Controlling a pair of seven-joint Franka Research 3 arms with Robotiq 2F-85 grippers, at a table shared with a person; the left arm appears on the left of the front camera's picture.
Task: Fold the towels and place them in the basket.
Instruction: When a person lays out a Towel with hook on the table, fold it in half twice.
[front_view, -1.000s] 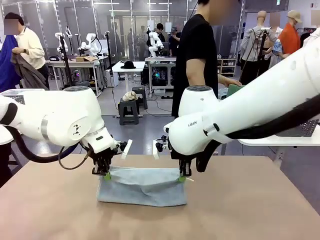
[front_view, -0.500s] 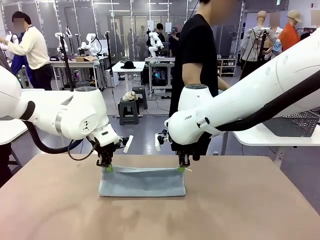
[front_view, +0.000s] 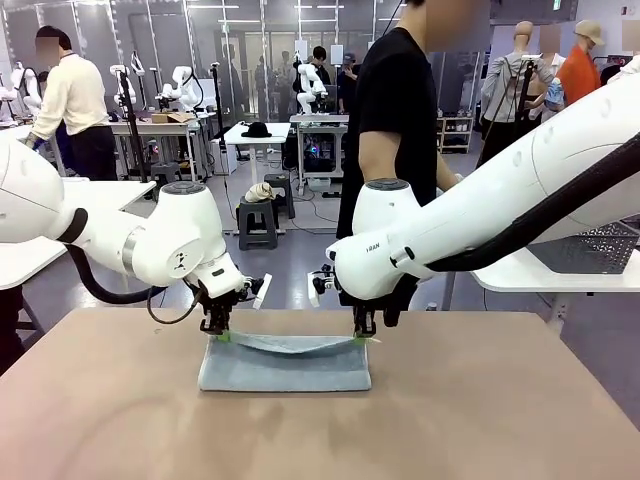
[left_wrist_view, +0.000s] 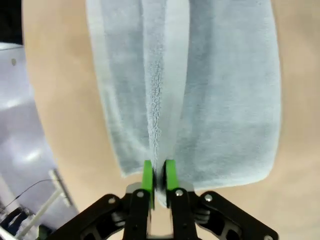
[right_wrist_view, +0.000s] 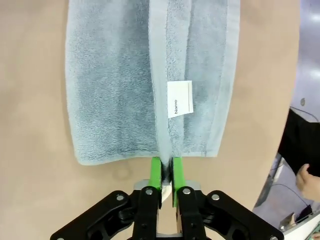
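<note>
A light blue-grey towel (front_view: 285, 365) lies folded in half at the middle of the brown table (front_view: 480, 420). Its upper layer's far edge is lifted slightly at both corners. My left gripper (front_view: 218, 333) pinches the left corner; in the left wrist view the green pads (left_wrist_view: 148, 175) sit close on the towel (left_wrist_view: 225, 100) hem. My right gripper (front_view: 362, 335) pinches the right corner, and its pads (right_wrist_view: 156, 172) clamp the edge of the towel (right_wrist_view: 110, 85) beside a white label (right_wrist_view: 179, 98). The dark mesh basket (front_view: 595, 245) stands on a white side table at the right.
A person in a black shirt (front_view: 395, 110) stands just beyond the far edge of the table, one hand (right_wrist_view: 305, 176) low at the side. The white side table (front_view: 540, 280) lies to the right. Bare tabletop surrounds the towel on all sides.
Both grippers carried the towel's edge toward the far side and down. The sagging upper layer now lies nearly flat over the lower one, with the fold at the near side.
</note>
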